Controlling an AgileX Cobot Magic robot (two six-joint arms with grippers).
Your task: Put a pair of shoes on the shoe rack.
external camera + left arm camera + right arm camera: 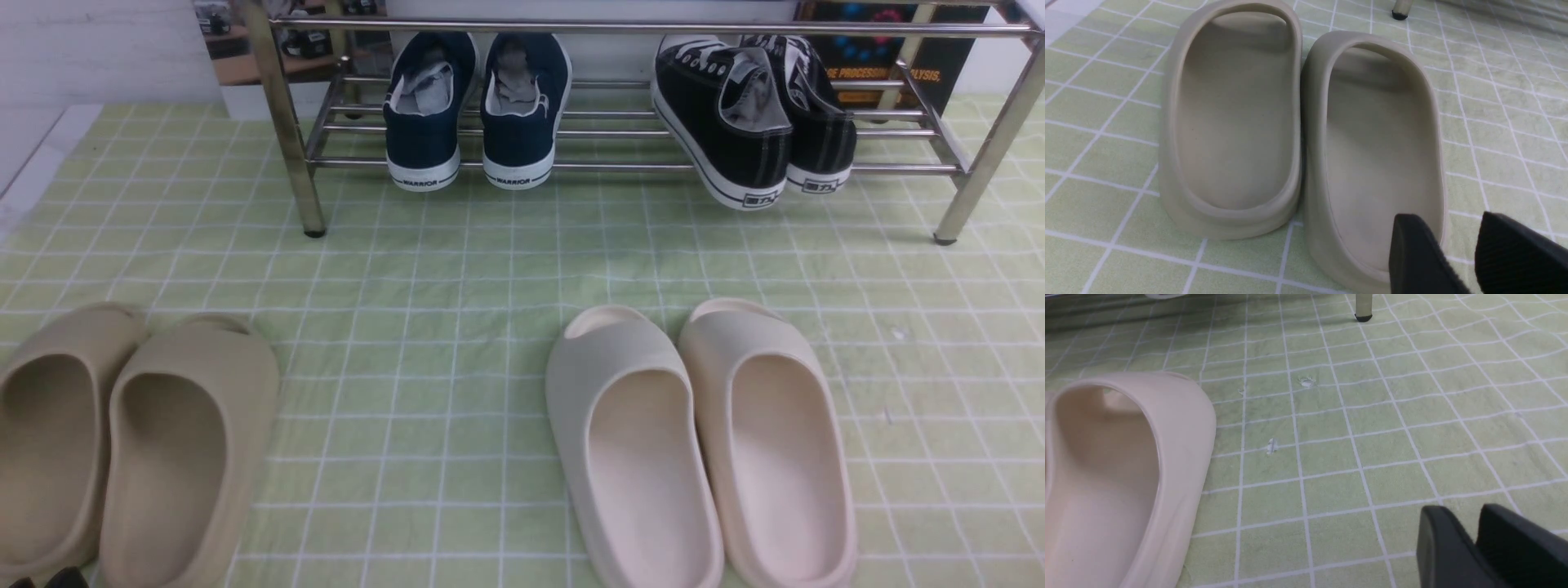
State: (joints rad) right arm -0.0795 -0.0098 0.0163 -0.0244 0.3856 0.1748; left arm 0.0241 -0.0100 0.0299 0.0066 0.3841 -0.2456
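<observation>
We see the black sneakers (755, 114) on the rack (637, 167), at 1 o'clock in front view, heels toward us, the left one tilted & hanging off the front bar. Navy pair (478, 110) sits on same rack at 11 o'clock. Tan slides (122, 441) lie on the green checked surface (424, 327) at 8 o'clock, cream slides (702, 441) at 5 o'clock. Left claw (1457, 253) hangs w/ jaws apart, empty, over the heel of one tan slide. Right claw (1474, 547): narrow gap, nothing gripped, above bare cloth beside a cream slide.
</observation>
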